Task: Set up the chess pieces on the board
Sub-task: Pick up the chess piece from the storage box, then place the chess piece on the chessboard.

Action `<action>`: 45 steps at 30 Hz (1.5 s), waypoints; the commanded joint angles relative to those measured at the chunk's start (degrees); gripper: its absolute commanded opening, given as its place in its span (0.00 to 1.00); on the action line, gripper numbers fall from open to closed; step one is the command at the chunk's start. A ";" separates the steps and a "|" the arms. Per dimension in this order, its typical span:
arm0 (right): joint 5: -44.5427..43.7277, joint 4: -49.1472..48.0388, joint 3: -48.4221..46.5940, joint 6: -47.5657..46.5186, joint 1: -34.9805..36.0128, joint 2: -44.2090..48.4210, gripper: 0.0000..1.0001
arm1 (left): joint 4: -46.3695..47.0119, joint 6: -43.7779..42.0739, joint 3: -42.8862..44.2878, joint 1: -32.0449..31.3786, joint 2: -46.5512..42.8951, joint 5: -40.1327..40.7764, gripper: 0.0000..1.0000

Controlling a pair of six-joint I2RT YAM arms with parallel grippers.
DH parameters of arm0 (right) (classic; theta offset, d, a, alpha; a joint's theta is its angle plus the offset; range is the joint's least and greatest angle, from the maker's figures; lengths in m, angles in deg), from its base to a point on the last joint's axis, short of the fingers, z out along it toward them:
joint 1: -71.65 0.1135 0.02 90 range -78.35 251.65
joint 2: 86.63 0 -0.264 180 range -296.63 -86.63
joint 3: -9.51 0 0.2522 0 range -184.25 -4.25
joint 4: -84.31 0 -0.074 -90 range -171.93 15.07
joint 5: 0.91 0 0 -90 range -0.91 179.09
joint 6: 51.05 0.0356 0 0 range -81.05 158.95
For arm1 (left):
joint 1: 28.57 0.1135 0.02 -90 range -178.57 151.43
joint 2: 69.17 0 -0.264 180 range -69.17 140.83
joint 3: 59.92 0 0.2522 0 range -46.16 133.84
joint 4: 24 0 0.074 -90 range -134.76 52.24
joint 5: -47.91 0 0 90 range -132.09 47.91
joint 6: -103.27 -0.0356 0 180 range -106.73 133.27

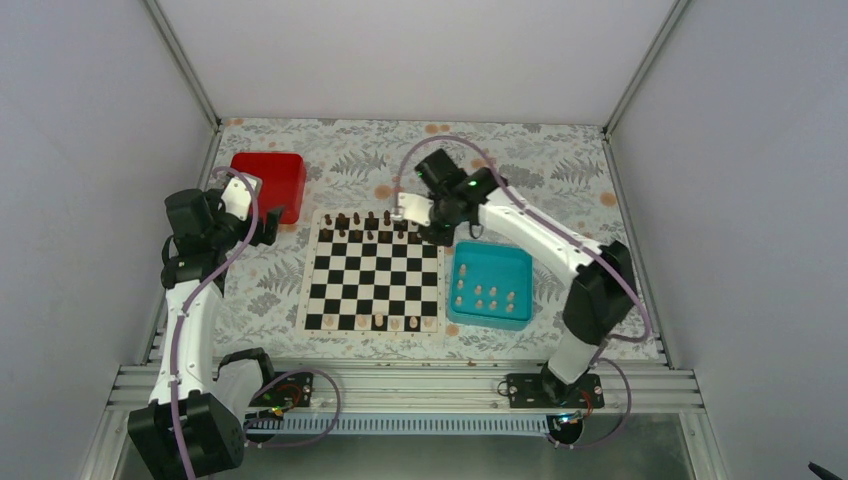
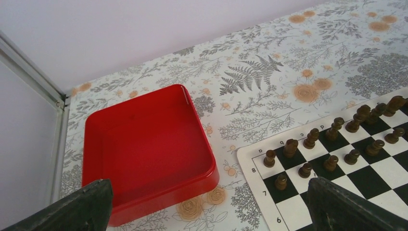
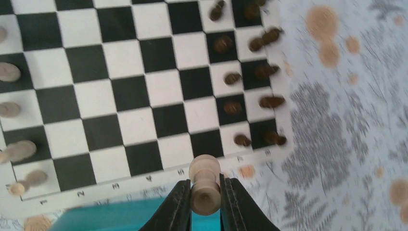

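**Pale wooden chess piece held in the right gripper at the board's edge**

Floral-patterned worktop [image 1: 560,160] carries everything. The chessboard [image 1: 372,275] spreads out in front of the right gripper [image 3: 205,184], and its numbered border runs just ahead of the fingertips. To the left gripper [image 2: 207,211] the board lies ahead and off to the right, with only one corner in the wrist view.

The red tray [image 1: 270,180] sits just ahead of the left gripper, slightly left of centre between its two fingers. It is near the board's corner but does not touch it. The teal tray [image 1: 490,322] lies directly beneath the right gripper, and its edge shows under the fingers in the wrist view.

Dark pieces [image 1: 362,225] stand in two rows along the board's far side, ahead and to the right of the right gripper. Several light pieces [image 1: 380,321] stand along the opposite edge, ahead and to its left. More light pieces [image 1: 485,295] rest inside the teal tray.

The left gripper is spread wide with nothing between its fingers. The right gripper is closed on a light piece [image 3: 204,168], pinching its top. The piece's base sticks out past the fingertips, over the strip between the teal tray and the board.
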 commanded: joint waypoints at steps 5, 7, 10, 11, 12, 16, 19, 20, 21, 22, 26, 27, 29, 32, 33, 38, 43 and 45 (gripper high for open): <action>0.78 4.97 -12.88 -2.07 12.92 -13.86 0.14 | 1.94 0.58 0.19 0.33 -0.47 3.89 1.00; 0.15 5.11 -15.73 -2.60 15.94 -17.30 0.14 | 1.94 0.58 -0.06 0.33 -0.22 4.50 1.00; 0.64 5.03 -20.16 -2.94 19.62 -21.95 0.14 | 2.18 0.56 -0.50 0.33 -0.15 5.35 1.00; 1.12 4.43 -21.24 -3.14 20.63 -23.32 0.14 | 2.22 0.56 -0.59 0.33 -0.17 5.55 1.00; 1.24 3.84 -22.02 -3.34 21.63 -24.51 0.14 | 2.27 0.62 -0.53 0.33 -0.17 5.72 1.00; 0.74 3.06 -27.19 -3.50 25.58 -29.74 0.14 | 2.40 0.84 0.10 0.33 0.73 6.34 1.00; 0.46 3.42 -31.69 -3.63 28.07 -33.48 0.13 | 2.63 0.76 -0.08 0.33 1.01 6.70 1.00; 0.57 3.29 -32.75 -3.63 28.54 -34.25 0.13 | 2.70 0.75 -0.26 0.33 0.95 6.79 1.00; 0.69 3.28 -33.70 -3.78 29.08 -34.84 0.13 | 2.73 0.69 -0.45 0.33 0.85 6.89 1.00; 0.66 3.39 -34.53 -4.01 29.58 -35.51 0.13 | 2.77 0.58 -0.65 0.33 0.73 6.91 1.00; 0.76 4.57 -37.74 -4.73 31.07 -38.21 0.13 | 2.75 0.56 -0.91 0.33 0.51 7.26 1.00; 0.80 4.57 -38.30 -4.94 31.33 -38.76 0.13 | 2.76 0.58 -0.74 0.35 0.45 7.40 1.00; 0.89 4.36 -39.16 -5.35 31.86 -39.65 0.13 | 2.89 0.58 -0.76 0.35 0.44 7.68 1.00; 1.20 4.72 -40.80 -5.92 32.54 -41.13 0.13 | 2.95 0.54 -1.10 0.33 0.41 7.98 1.00; 1.18 5.02 -41.28 -6.10 32.70 -41.56 0.13 | 2.97 0.50 -1.17 0.37 0.36 8.05 1.00; 1.77 5.81 -41.80 -6.66 33.09 -42.97 0.13 | 2.93 0.40 -1.41 0.58 0.18 8.14 1.00; 3.34 6.25 -41.58 -6.97 33.27 -43.82 0.14 | 3.13 0.40 -1.35 0.68 0.51 8.44 1.00; 3.83 6.09 -41.25 -7.01 33.32 -44.04 0.14 | 3.16 0.40 -1.39 0.68 0.61 8.51 1.00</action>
